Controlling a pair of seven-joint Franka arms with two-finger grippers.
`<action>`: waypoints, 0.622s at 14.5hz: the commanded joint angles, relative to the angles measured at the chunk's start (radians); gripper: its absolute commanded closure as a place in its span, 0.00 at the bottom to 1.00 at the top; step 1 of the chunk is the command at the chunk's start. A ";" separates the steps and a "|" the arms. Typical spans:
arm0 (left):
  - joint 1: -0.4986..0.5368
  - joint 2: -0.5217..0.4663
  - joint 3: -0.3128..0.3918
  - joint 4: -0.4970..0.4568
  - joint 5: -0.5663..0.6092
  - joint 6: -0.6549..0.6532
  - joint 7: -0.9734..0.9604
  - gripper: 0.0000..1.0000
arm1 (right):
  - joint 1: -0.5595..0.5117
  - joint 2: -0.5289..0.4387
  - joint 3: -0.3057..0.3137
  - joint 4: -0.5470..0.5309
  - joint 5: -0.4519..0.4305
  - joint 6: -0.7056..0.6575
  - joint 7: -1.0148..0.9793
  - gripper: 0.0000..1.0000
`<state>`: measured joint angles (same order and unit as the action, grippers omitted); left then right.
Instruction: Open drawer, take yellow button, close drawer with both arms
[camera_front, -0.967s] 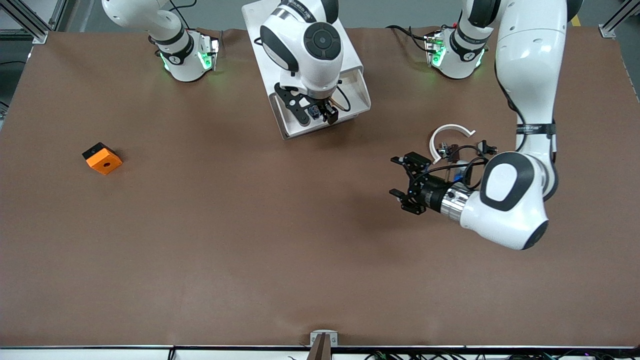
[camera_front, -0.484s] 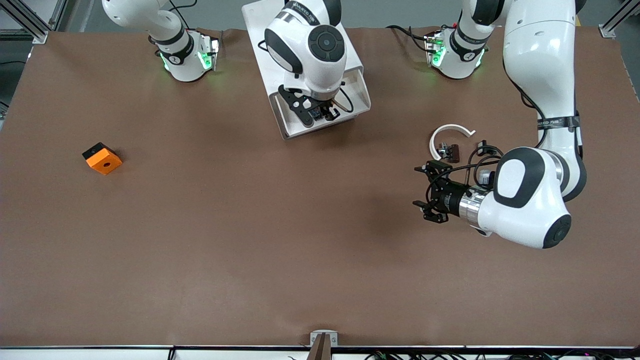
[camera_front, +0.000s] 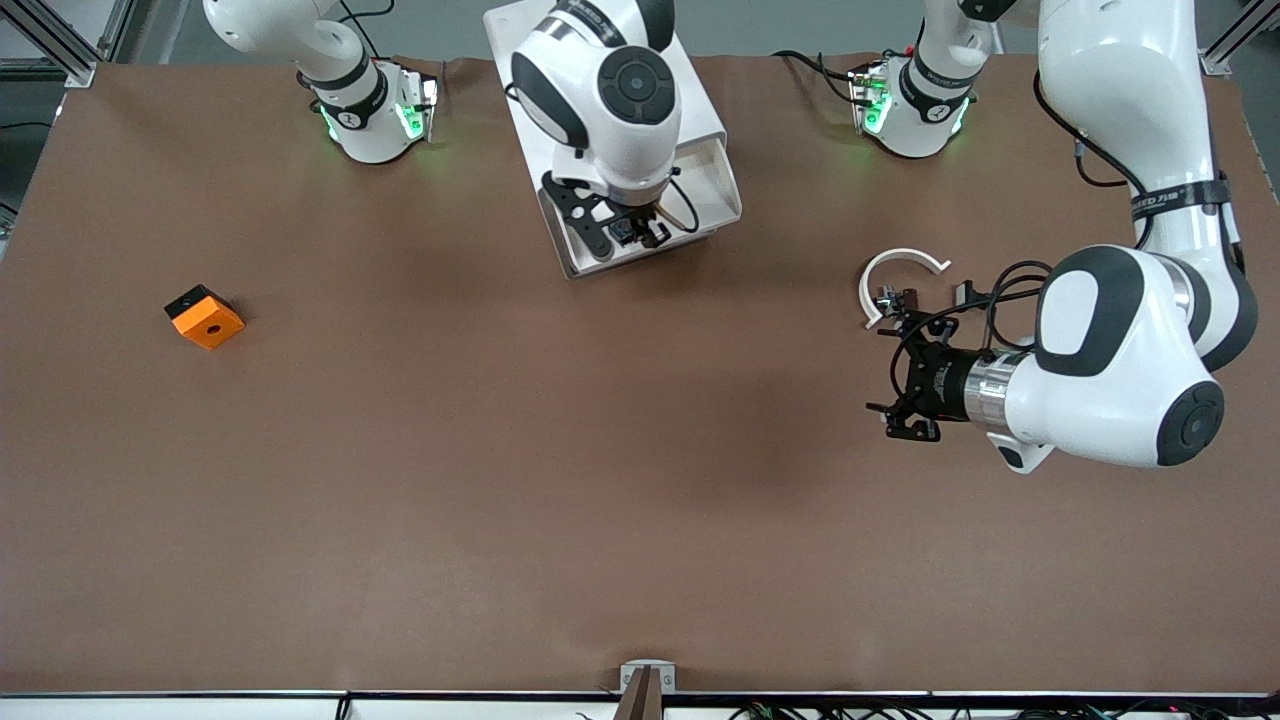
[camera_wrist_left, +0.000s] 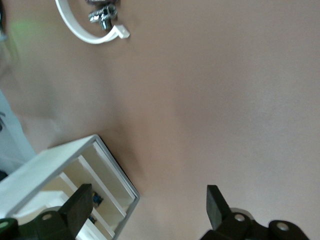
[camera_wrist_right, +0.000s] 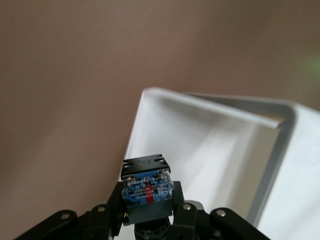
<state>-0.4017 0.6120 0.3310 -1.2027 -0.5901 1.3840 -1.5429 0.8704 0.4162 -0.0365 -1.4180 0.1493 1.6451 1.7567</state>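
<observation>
The right gripper (camera_wrist_right: 149, 212) pinches the button (camera_wrist_right: 148, 190) (dark body up) over the pulled-out drawer (camera_front: 640, 235), near the table's edge by the robot bases. The left gripper (camera_front: 912, 385) hangs spread wide, holding nothing, over bare table toward the left arm's end.

**Left arm pulls back toward its end of the table**

The left arm's black two-finger end effector (camera_front: 912, 385) has drawn back over the brown table (camera_front: 500, 480) toward the left arm's end, fingers spread, now just beside the white arc-shaped clip (camera_front: 898, 270). The right arm's black end effector (camera_front: 630, 232), clamped on the small dark-bodied button (camera_wrist_right: 147, 187), has shifted slightly over the open top drawer (camera_front: 600, 250) of the white cabinet.
</observation>
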 joint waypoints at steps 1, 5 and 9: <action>-0.015 -0.012 0.003 -0.012 0.042 0.010 0.073 0.00 | -0.112 -0.008 0.013 0.108 0.036 -0.147 -0.112 0.74; -0.037 -0.038 -0.004 -0.012 0.110 0.026 0.081 0.00 | -0.296 -0.074 0.006 0.133 0.046 -0.303 -0.554 0.73; -0.049 -0.076 -0.006 -0.014 0.121 0.037 0.231 0.00 | -0.540 -0.100 0.006 0.082 0.015 -0.361 -1.027 0.73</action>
<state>-0.4451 0.5840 0.3272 -1.2019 -0.4965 1.4124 -1.3909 0.4284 0.3415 -0.0504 -1.2817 0.1743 1.2895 0.9114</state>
